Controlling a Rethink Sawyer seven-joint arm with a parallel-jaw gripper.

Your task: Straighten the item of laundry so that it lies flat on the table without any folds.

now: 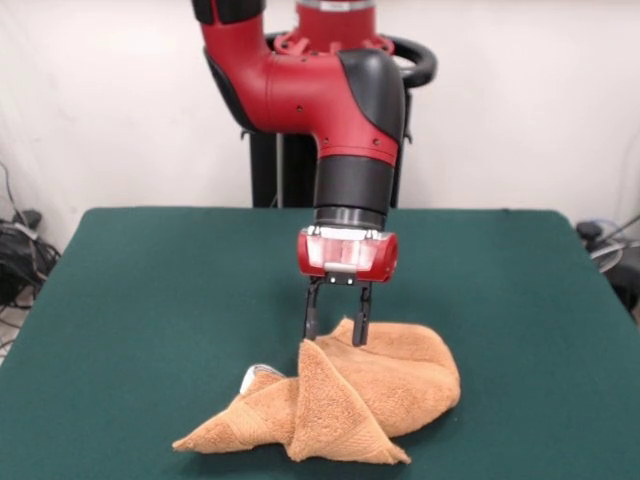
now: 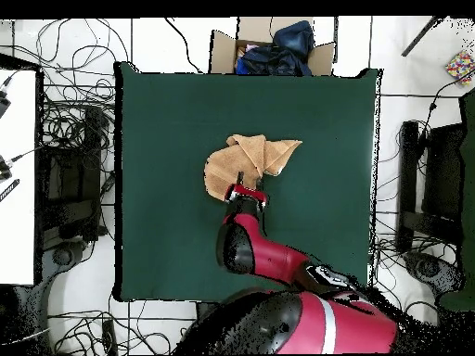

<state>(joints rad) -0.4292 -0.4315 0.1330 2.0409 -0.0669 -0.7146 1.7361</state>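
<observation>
The orange-tan towel (image 1: pixel 350 395) lies crumpled in a heap on the dark green table (image 1: pixel 150 280), near its front middle. Folded corners overlap and point toward the front, and a small white tag (image 1: pixel 255 372) peeks out at its left. My gripper (image 1: pixel 336 340) points down at a slant at the towel's far edge. Its two black fingers stand apart, with their tips down at the cloth and a ridge of towel between them. In the overhead view the towel (image 2: pixel 249 162) sits a little above the table's (image 2: pixel 167 120) centre, with the gripper (image 2: pixel 243 192) at its lower edge.
A cardboard box with blue cloth (image 2: pixel 271 46) stands just beyond the table's far edge. Cables cover the floor on both sides. A white desk (image 2: pixel 19 167) is at the left and black equipment (image 2: pixel 436 176) at the right.
</observation>
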